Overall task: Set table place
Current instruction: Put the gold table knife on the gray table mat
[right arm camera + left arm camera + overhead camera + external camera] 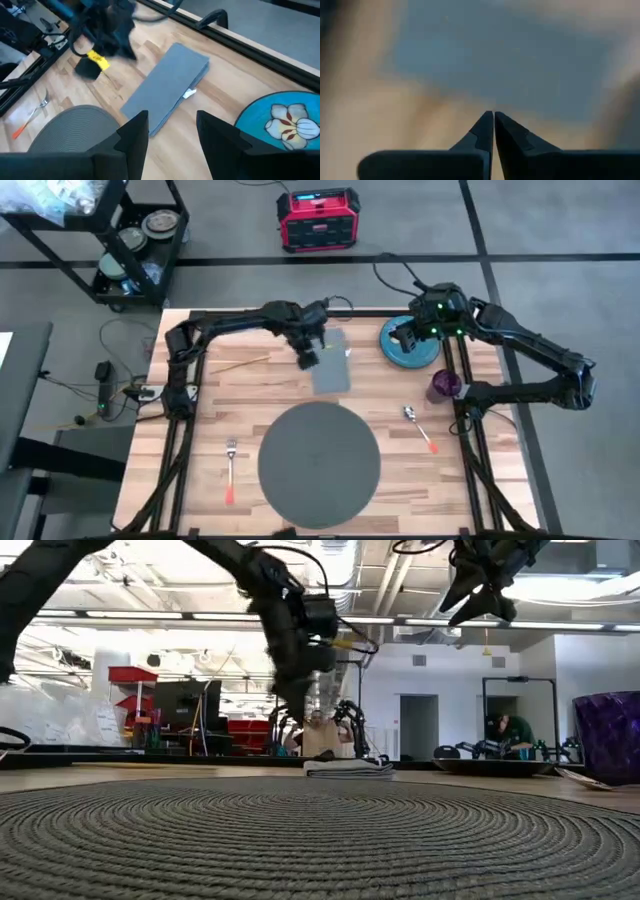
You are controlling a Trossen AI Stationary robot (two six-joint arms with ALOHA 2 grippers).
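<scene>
The round dark grey placemat [320,463] lies on the light wood table [250,395] near its front edge. Behind it a folded grey napkin [332,365] lies flat. My left gripper [308,355] hangs shut just left of the napkin, raised off the table in the low view [295,690], holding nothing. My right gripper [172,132] is open and high above the table [480,595], over the near-left edge of the teal flowered plate [410,345], with nothing between its fingers.
A purple cup [444,386] stands at the right, with a spoon [420,427] in front of it. A fork [230,470] lies left of the placemat, and a thin wooden stick [240,363] at the far left. The black frame rails run along both table sides.
</scene>
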